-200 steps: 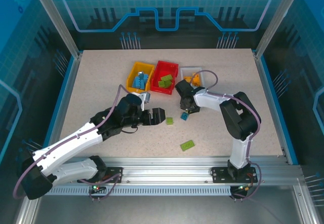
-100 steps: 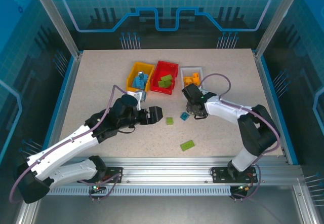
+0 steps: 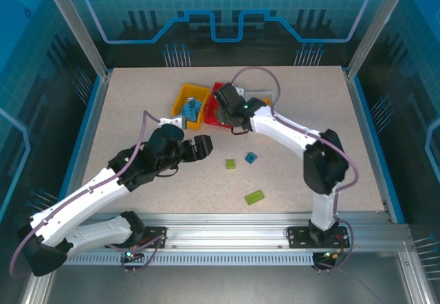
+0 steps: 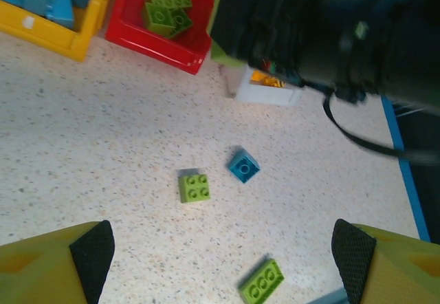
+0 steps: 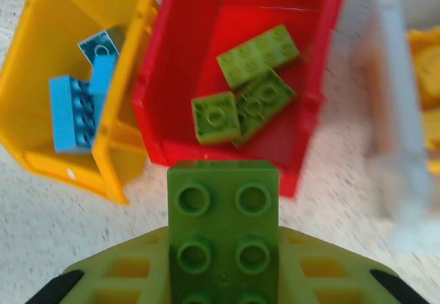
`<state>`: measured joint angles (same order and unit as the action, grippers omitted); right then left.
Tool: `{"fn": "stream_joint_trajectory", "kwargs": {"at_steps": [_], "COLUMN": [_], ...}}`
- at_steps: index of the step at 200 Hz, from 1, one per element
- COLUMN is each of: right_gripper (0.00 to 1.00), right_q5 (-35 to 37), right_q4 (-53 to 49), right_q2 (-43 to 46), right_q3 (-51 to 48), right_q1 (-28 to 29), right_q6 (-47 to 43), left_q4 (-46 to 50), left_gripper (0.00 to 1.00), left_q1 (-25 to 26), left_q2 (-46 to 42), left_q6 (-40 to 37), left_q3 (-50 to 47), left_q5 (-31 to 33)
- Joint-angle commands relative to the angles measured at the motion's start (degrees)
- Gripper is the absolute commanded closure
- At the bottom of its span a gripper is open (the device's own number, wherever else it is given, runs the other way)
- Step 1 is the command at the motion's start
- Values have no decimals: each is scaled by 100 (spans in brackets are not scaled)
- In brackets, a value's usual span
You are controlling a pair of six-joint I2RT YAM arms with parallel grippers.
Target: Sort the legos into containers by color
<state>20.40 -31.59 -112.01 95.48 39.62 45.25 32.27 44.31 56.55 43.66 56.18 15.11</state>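
We hold a green studded plastic brick (image 5: 223, 221) in the narrowed right fingers (image 5: 117, 276) over the red plastic bin (image 5: 316, 98) — left fingers (image 4: 41, 269) wide, empty; three loose bricks (image 4: 195, 187), seemingly, lie unsorted on the surface (image 4: 103, 146).

Right arm (image 3: 282, 131) overhangs red bin (image 4: 137, 39) and white bin (image 4: 268, 96)

My claw (image 5: 223, 287) pinches a green brick (image 5: 223, 228), studs up, between its fingers, with the red bin (image 5: 206, 42) holding three green bricks (image 5: 249, 84) straight ahead, the yellow-orange bin (image 5: 41, 56) with blue bricks (image 5: 72, 111) ahead-left, and a blurred white bin (image 5: 399, 132) with yellow-orange pieces (image 5: 426, 77) ahead-right.
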Motion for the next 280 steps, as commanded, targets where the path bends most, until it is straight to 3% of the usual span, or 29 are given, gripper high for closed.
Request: {"fn": "stream_joint_trajectory", "kwargs": {"at_steps": [1,25,67,95,117,135,174,196,217,247,280], "right_gripper": [71,71,69,57,45,41,42,44,44,44,35], "right_q5": [-695,-1338,-1713,-1808,-1705,-1550,-944,-552,-276,-228,-800], "right_q4": [-235,-435,-1493,-1500,-1417,-1301,-908,-480,42,361,-142], "right_q2": [-876,-1732,-3233,-3378,-3104,-2715,-1274,-128,1335,3597,6128], "right_q3": [812,2133,4287,4444,4275,3969,2802,1448,-354,-2933,-4668], "right_q1": [-427,-727,-944,-973,-921,-856,-603,-435,-270,-109,107], "right_q6": [-236,-211,29,126,40,-65,-300,-378,-323,-57,77], "left_q4": [238,273,177,139,131,103,92,-57,-182,-393,-590], "left_gripper": [13,13,13,13,13,13,16,18,19,18,16], "left_q1": [26,28,28,27,29,31,34,43,274,740,962], "left_q2": [-67,26,186,267,288,316,417,694,1260,2294,3442], "left_q6": [79,-39,-174,-213,-235,-227,-228,-472,-987,-1746,-2225], "left_q3": [159,225,117,86,62,16,-97,-65,90,457,992], "left_q5": [392,388,316,229,175,94,-222,-737,-1061,-1039,-1004]}}
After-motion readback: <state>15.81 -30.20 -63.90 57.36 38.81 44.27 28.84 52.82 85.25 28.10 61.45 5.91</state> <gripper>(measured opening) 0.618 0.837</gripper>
